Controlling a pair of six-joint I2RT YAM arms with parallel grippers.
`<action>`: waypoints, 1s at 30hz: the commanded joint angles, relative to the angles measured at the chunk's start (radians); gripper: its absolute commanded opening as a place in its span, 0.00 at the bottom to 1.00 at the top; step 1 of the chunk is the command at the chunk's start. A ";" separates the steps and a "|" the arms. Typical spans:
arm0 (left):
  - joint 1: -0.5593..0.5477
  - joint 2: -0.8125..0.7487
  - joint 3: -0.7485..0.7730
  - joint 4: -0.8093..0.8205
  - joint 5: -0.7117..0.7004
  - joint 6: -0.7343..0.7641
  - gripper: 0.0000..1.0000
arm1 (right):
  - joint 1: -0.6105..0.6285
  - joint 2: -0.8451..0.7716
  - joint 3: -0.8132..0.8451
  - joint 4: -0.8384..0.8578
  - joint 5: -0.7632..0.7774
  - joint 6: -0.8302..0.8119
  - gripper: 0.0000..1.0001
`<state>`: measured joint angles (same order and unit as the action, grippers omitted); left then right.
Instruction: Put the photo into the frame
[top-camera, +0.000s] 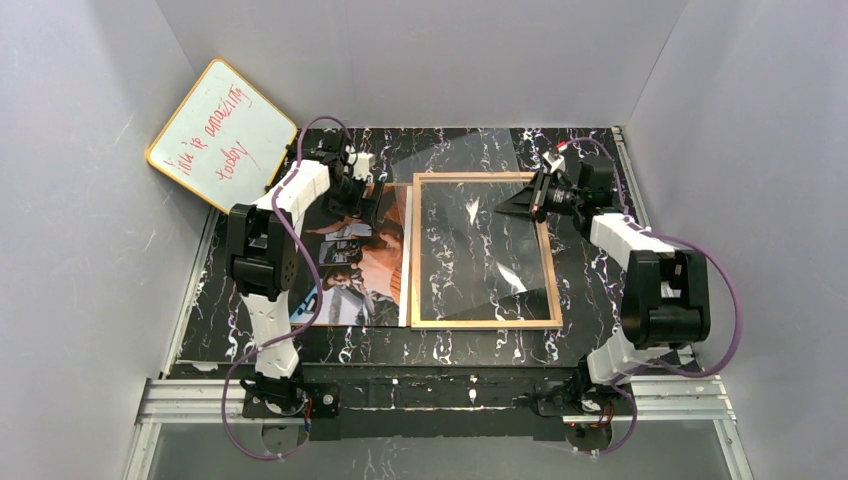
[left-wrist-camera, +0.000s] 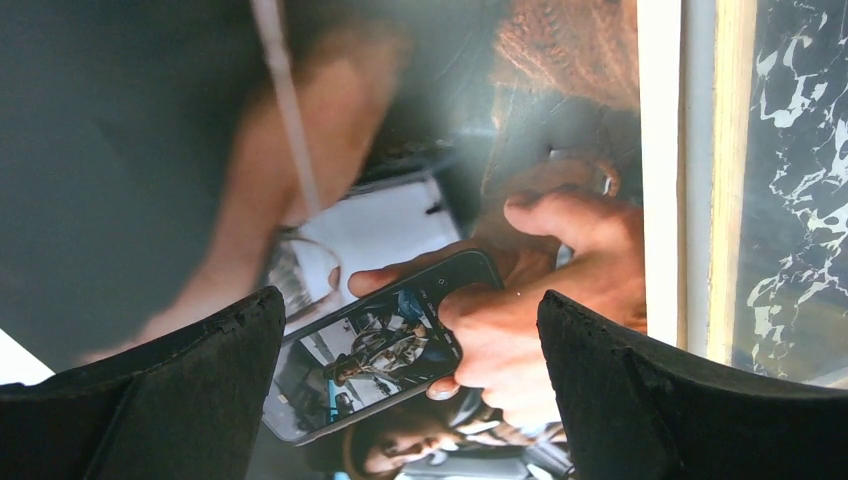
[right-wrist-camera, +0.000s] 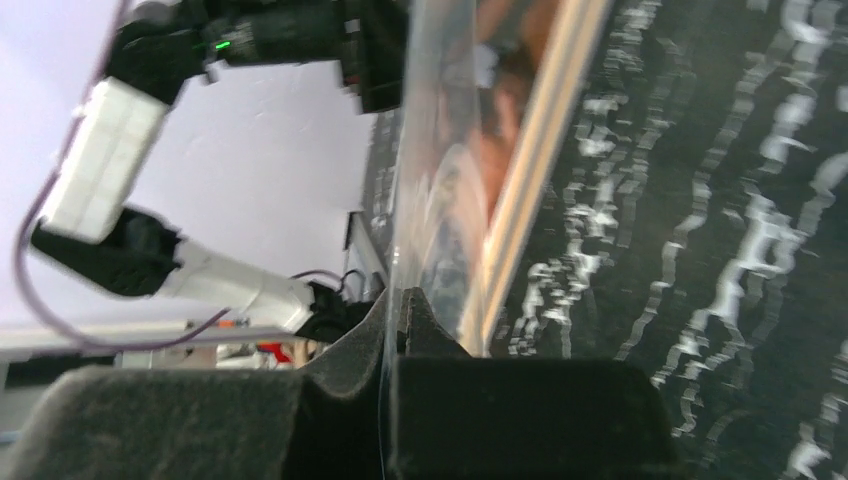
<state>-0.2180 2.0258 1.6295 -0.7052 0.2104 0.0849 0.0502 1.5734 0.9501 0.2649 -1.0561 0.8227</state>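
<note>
Your black marbled counter (top-camera: 300, 345) carries it all. The frame (top-camera: 487, 324) (left-wrist-camera: 733, 180) (right-wrist-camera: 540, 150) lies flat at its centre, tan wood up, with marble showing through the opening. A clear pane (top-camera: 460, 170) (right-wrist-camera: 425, 150) slants over the frame and reaches past its 12 o'clock rail; you cannot tell where its low edge rests. The photo (top-camera: 365, 270) (left-wrist-camera: 400, 200) lies picture side up at 9 o'clock of the frame, outside it, its white margin just beside the frame's left rail. A whiteboard (top-camera: 222, 135) with red writing leans on the wall at 10 o'clock of the counter. Your left arm (top-camera: 270, 250) reaches over the photo's 12 o'clock end; the left jaws stand wide apart above the print with nothing between them, and whether they touch the paper cannot be told. Your right arm (top-camera: 650, 270) comes in from 3 o'clock of the frame; the right jaws are clamped on the pane's edge, holding it tilted.
</note>
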 joint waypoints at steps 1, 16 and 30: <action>-0.012 -0.015 -0.018 -0.014 0.011 0.002 0.95 | -0.004 0.057 -0.024 -0.194 0.135 -0.193 0.01; -0.066 -0.023 -0.046 -0.001 -0.013 0.018 0.95 | -0.008 0.126 0.090 -0.552 0.400 -0.420 0.01; -0.070 -0.026 -0.066 0.004 -0.029 0.027 0.95 | -0.034 0.108 0.045 -0.442 0.415 -0.345 0.01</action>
<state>-0.2863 2.0258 1.5845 -0.6846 0.1909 0.0978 0.0242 1.7027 0.9939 -0.2310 -0.6308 0.4549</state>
